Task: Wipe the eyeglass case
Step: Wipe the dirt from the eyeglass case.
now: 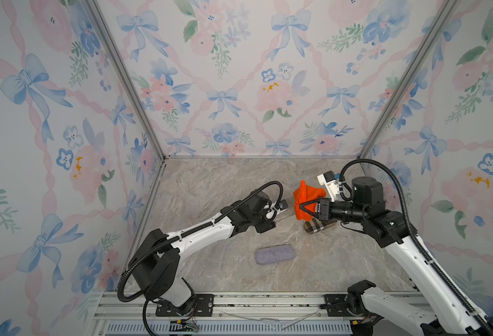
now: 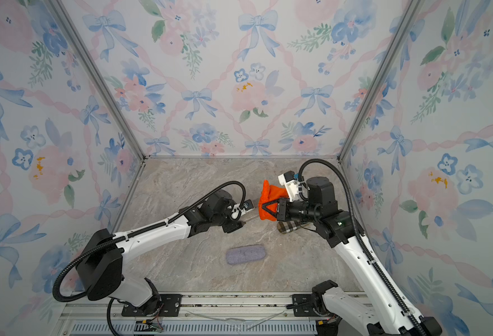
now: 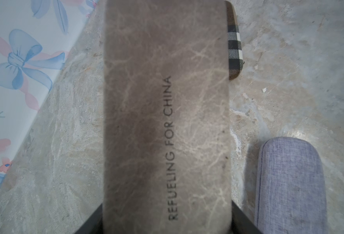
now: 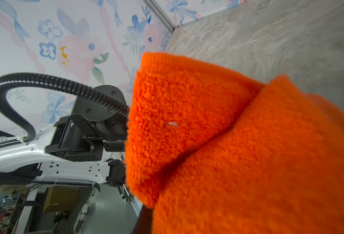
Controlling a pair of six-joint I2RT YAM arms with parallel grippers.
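1. My left gripper [image 3: 167,224] pinches the eyeglass case [image 3: 165,113] across its narrow width, at one end. The two dark jaws show on both sides of it in the left wrist view.
2. The case is lifted above the table [image 1: 210,189], near the middle, and its long free part points toward my right arm. In the top views its colour almost melts into the table, so I read it mostly from the wrist view.
3. My right gripper [image 1: 301,207] has its jaws pressed together on a fold of the orange cloth [image 1: 307,195], which hangs just beside the free end of the case. I cannot tell if they already touch.
4. I judge the case to be light and stiff, a hard shell with a matte, leather-like skin and printed letters. It should not slip easily, but I hold it only at the end, so a hard push on the far end can turn it in my jaws.
5. I therefore think the cloth should press gently and stroke along the length. The cloth looks soft and fluffy and will bend around the edges.
6. Two other cases lie on the table: a plaid case [image 1: 318,226] under my right wrist and a grey case [image 1: 274,253] nearer the front.
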